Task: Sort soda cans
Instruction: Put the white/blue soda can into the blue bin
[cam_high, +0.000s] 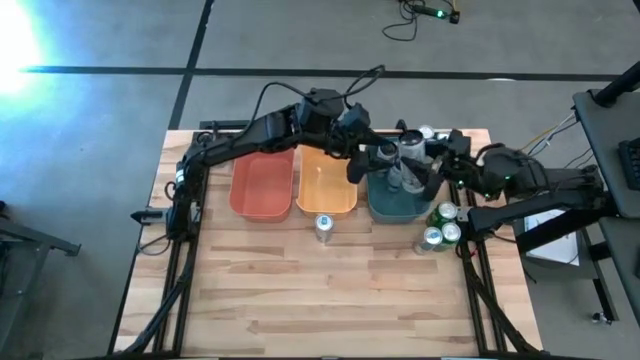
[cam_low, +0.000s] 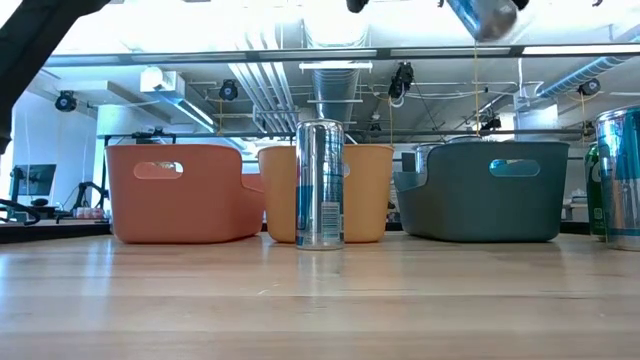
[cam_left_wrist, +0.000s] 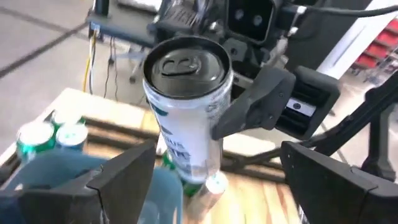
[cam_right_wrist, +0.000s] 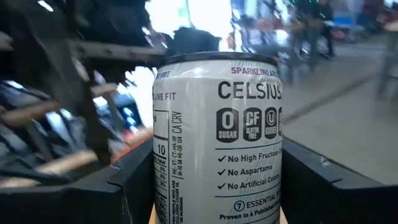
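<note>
The right gripper (cam_high: 412, 165) is closed on a white can (cam_right_wrist: 217, 140), holding it upright in the air above the teal bin (cam_high: 395, 205); its fingers (cam_right_wrist: 134, 180) press the can's sides. The left gripper (cam_high: 372, 160) hovers just beside it over the same bin, fingers (cam_left_wrist: 124, 177) spread wide and holding nothing, with the can (cam_left_wrist: 189, 112) right between them.

The main risk is the crowding: both arms meet over one bin, so a small sideways move could knock the held can loose or make the grippers collide. If the can is let go from this height, it may bounce off the bin's rim and tip out onto the worktop (cam_high: 330, 290).

A blue-and-silver can (cam_high: 323, 226) stands alone in front of the orange bin (cam_high: 325, 185), and green cans (cam_high: 440, 228) cluster just beside the teal bin; a low sweep by either arm could topple them. The red bin (cam_high: 262, 185) is well clear.
</note>
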